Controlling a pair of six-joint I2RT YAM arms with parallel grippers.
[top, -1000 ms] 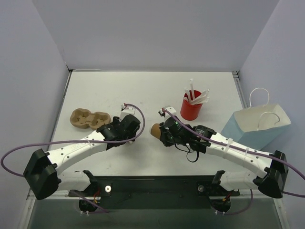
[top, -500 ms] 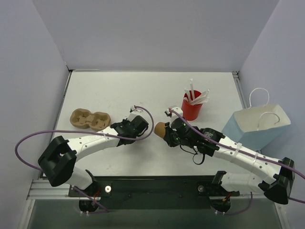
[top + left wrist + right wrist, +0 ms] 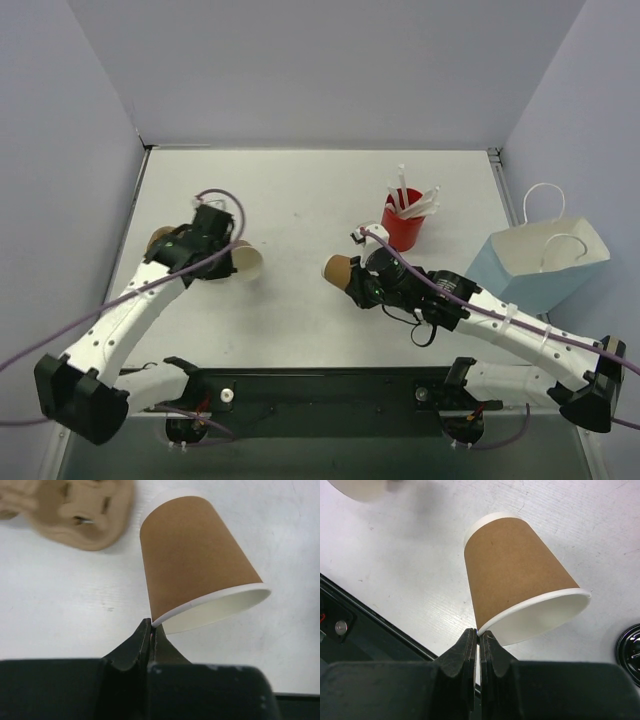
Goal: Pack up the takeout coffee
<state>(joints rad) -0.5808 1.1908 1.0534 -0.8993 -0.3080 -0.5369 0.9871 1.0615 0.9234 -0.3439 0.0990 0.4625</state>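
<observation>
From above, a white table [image 3: 300,190] is sitting between pale grey walls, carrying a red cup of straws [image 3: 400,232] and a blue bag [image 3: 535,265] at the right. The right claw [image 3: 352,275] is gripping the tan cup [image 3: 337,269] near the table's middle. The left claw [image 3: 232,258] is pinching a second tan cup [image 3: 246,262] beside a pulp carrier [image 3: 158,238].

The left wrist view is showing that claw clamped on the second cup's rim.

In the right wrist view, the claw is clamping the rim of the unlidded, white-lined cup, while a round black part of the robot arm is showing at the right edge.
</observation>
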